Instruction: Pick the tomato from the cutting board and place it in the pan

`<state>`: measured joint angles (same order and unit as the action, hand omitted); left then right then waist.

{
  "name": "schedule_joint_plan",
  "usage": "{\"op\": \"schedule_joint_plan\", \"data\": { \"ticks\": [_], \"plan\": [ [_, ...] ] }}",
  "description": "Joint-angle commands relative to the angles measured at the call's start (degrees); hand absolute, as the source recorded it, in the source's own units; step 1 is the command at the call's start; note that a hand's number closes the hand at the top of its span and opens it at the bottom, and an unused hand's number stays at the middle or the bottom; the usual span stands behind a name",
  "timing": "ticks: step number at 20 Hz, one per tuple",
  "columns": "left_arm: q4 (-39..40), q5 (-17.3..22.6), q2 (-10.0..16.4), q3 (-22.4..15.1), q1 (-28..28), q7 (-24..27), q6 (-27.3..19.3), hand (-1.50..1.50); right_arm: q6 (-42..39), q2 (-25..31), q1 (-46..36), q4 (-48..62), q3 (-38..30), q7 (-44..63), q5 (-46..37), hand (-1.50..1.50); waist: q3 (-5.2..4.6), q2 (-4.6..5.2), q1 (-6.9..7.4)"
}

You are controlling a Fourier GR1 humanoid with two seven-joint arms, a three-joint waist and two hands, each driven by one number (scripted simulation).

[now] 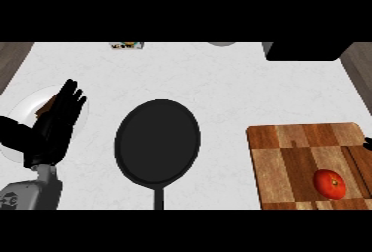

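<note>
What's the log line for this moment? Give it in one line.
stage: not yet picked | tomato: on cutting board | pan: empty, centre | left hand: open, resting at left | right hand: edge of view

White counter (240, 83), kitchen items spread across it.
Black pan (158, 140) at ctr, handle twd near edge; wood cutting board (291, 162) at R; pale plate (33, 101) at L; black box (305, 50) far-R corner; small packet (127, 46) at far edge.

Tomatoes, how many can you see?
1. The tomato lies on the cutting board, right of the pan. The left hand covers part of a plate, so something could hide there.
</note>
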<state>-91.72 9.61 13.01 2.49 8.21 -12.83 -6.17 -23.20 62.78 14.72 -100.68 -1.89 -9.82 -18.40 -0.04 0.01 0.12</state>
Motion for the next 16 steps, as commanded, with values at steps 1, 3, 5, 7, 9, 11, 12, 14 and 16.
{"op": "schedule_joint_plan", "data": {
  "ticks": [1,3,5,7,9,11,12,14,16],
  "plan": [
    [1.2,-0.9,-0.6,0.4,1.5,-0.6,-0.7,0.00,-1.5,-2.5,0.1,-4.5,1.9,3.1,-6.0,-1.50,0.02,-0.07,-0.45],
    [-2.3,-1.9,-1.4,-0.7,-0.3,-1.5,-2.0,0.00,-2.9,-0.4,2.2,-9.6,-0.2,6.4,-6.6,-1.50,0.00,-0.22,-0.69],
    [-2.3,-1.1,-1.0,-0.3,-1.4,-1.8,-0.7,0.00,0.6,-1.2,4.6,-7.6,0.2,3.9,-12.9,-1.50,0.03,-0.20,-0.74],
    [-0.4,-1.5,-0.8,0.2,0.9,-0.7,-0.5,0.00,0.1,-3.0,3.6,-11.7,1.3,9.7,-15.3,-1.50,0.01,-0.16,-0.79],
    [3.3,-2.3,-1.6,0.9,1.2,1.7,-0.9,0.00,-2.5,-4.1,5.3,-15.1,-0.8,10.8,-15.3,-1.50,0.00,-0.11,-0.95],
    [0.2,-0.4,0.0,1.9,-0.2,0.0,1.6,0.00,-6.2,-8.4,-3.7,-13.4,4.3,16.1,-15.4,-1.50,0.01,0.04,0.27],
    [-1.4,-0.6,-0.4,0.9,1.7,-4.1,0.5,0.00,-1.6,-11.7,0.6,-14.9,6.3,15.5,-19.9,-1.50,0.04,-0.05,-0.20],
    [2.0,-2.4,-2.5,-0.2,0.2,2.0,0.5,0.00,-4.8,-14.2,-0.9,-20.9,8.8,20.7,-19.3,-1.50,0.01,-0.01,-0.22],
    [1.7,-0.7,-0.5,2.8,2.3,-0.7,1.7,0.00,-5.0,-15.0,-1.8,-14.2,7.1,14.3,-22.2,-1.50,0.04,0.00,-0.21]
  ]
}}
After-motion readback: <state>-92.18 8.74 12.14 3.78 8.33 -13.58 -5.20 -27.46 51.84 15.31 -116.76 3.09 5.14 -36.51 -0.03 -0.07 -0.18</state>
